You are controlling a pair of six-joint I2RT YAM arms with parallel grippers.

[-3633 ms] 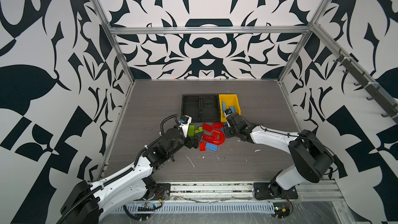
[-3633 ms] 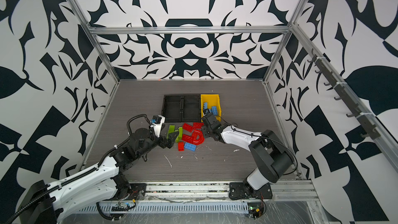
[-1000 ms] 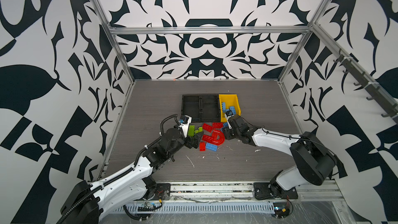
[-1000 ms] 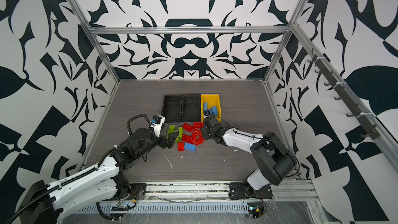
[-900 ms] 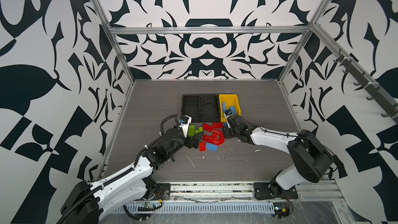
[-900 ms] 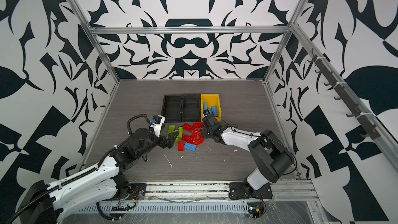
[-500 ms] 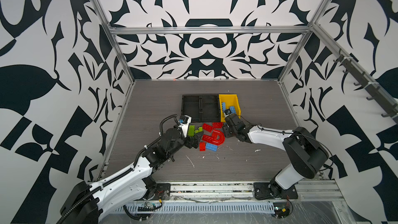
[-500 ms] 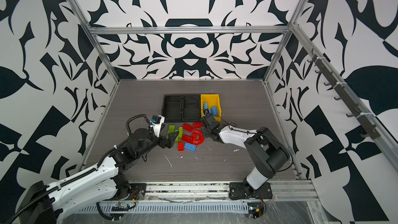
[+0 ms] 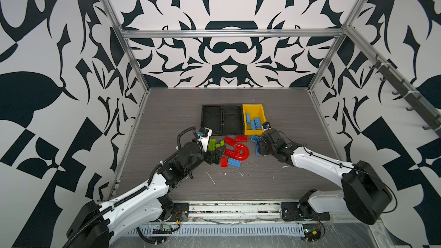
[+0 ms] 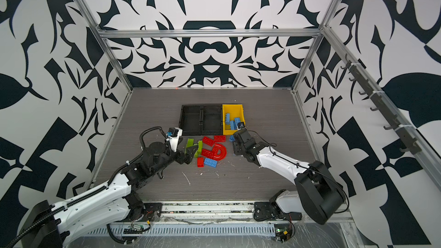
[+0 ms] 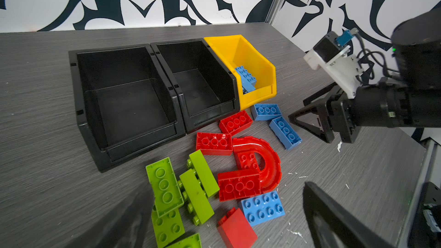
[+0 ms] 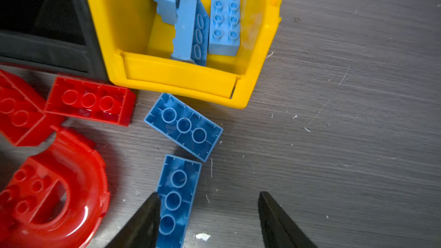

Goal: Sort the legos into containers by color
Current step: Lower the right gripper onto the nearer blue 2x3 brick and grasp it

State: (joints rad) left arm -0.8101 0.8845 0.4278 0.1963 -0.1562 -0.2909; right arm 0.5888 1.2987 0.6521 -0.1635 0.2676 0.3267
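Though loose, lego (image 12: 177, 187) by rt tool (image 12: 208, 194)

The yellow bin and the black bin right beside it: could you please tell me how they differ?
The yellow bin is bright yellow; the black bin is black. The yellow bin holds three light blue bricks, while the black bin is empty. The yellow bin's walls are about as high as the black bin's. Both are open-topped rectangular bins with a low front lip, side by side on the table.
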